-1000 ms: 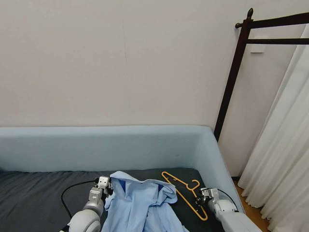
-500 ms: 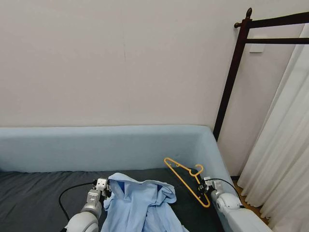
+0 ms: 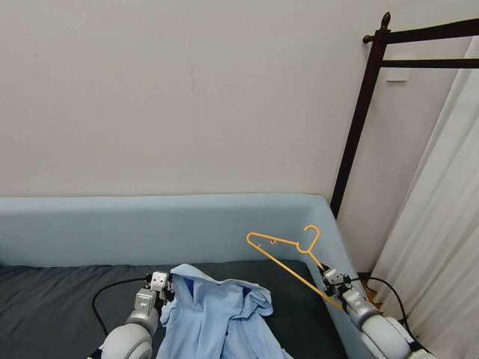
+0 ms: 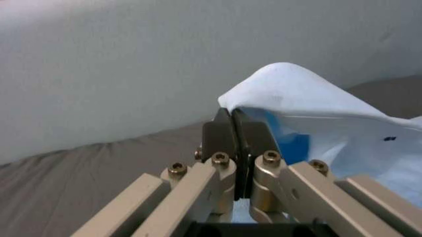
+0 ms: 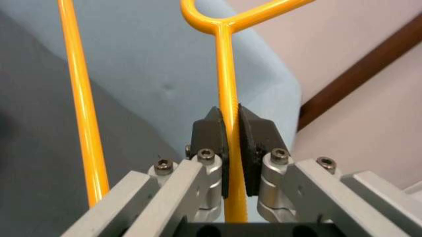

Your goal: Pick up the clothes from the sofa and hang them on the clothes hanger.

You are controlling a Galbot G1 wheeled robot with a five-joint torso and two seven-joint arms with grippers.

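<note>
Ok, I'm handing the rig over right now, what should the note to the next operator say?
Left gripper: fingers shut on the collar of the light blue shirt, which mostly lies on the sofa.
Right gripper: fingers shut on the orange hanger, held in the air at the sofa's right end.
Done: both things gripped.
Left: shirt onto hanger, hanger onto the dark wooden rack right of the sofa.

The head camera sits high and well back, facing forward and slightly down over the sofa (image 3: 224, 221) toward the wall (image 3: 187, 97) and the dark rack (image 3: 359, 120). The 2 wrist cameras each sit just behind their own fingers, looking along them at very close range: one past the left gripper (image 4: 232, 116) onto the shirt (image 4: 310, 98), the other past the right gripper (image 5: 228, 116) along the hanger (image 5: 226, 74). All 3 views share the sofa's pale backrest.
</note>
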